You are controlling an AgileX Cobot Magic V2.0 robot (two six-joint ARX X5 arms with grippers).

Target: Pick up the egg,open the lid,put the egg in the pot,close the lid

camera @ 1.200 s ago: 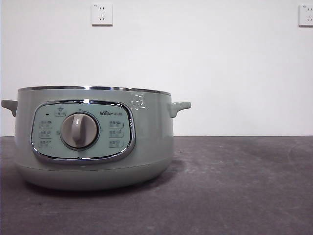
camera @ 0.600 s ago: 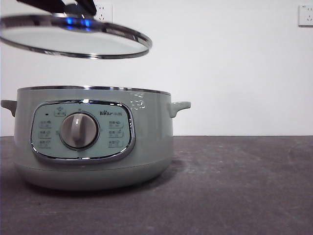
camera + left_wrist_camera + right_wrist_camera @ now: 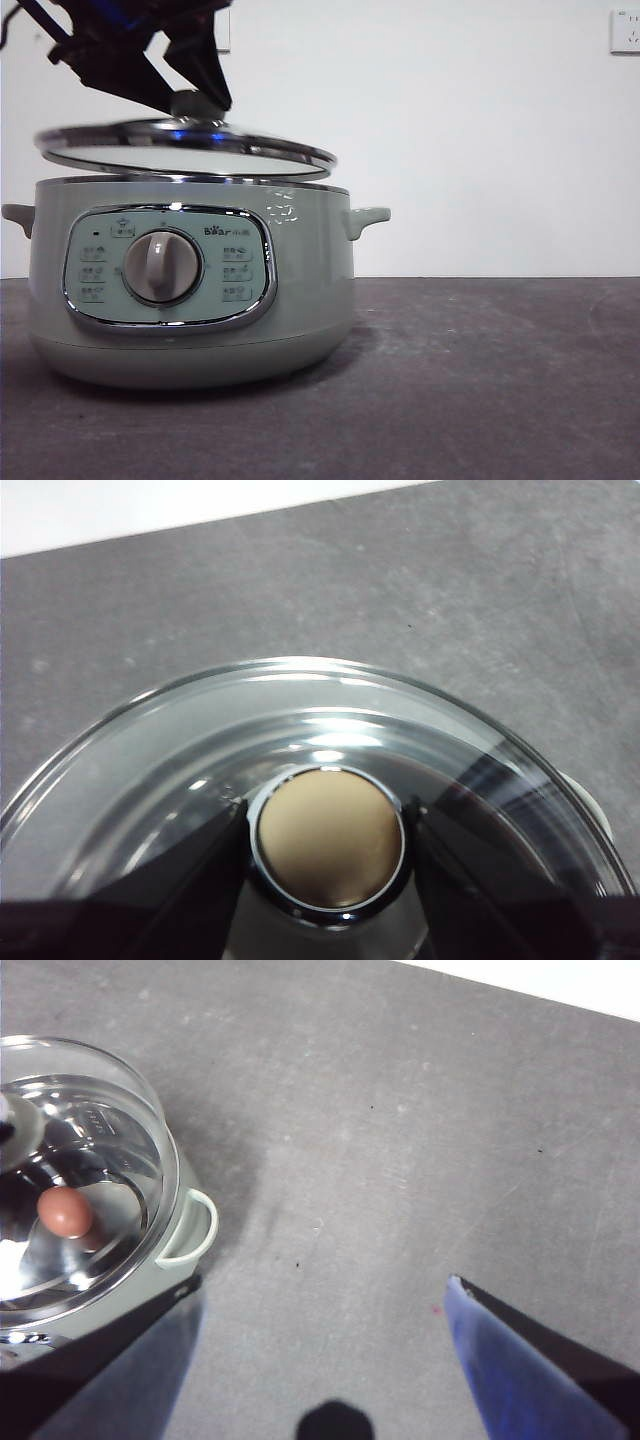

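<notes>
The sage-green pot (image 3: pixel 190 290) stands on the left of the dark table, dial facing me. My left gripper (image 3: pixel 195 103) comes in from the top left, shut on the knob (image 3: pixel 330 838) of the glass lid (image 3: pixel 185 145). It holds the lid just above the pot's chrome rim, slightly tilted. In the right wrist view the brown egg (image 3: pixel 65 1211) lies inside the pot (image 3: pixel 170 1250), seen through the lid (image 3: pixel 90 1160). My right gripper (image 3: pixel 320 1330) is open and empty, above the table to the pot's right.
The grey table (image 3: pixel 480 380) stretches to the right of the pot. A white wall with two sockets (image 3: pixel 625 30) stands behind. The pot's side handle (image 3: pixel 365 220) sticks out to the right.
The lid came into view from the top left and has dropped from well above the pot to just over its rim. The left gripper now shows above it.
</notes>
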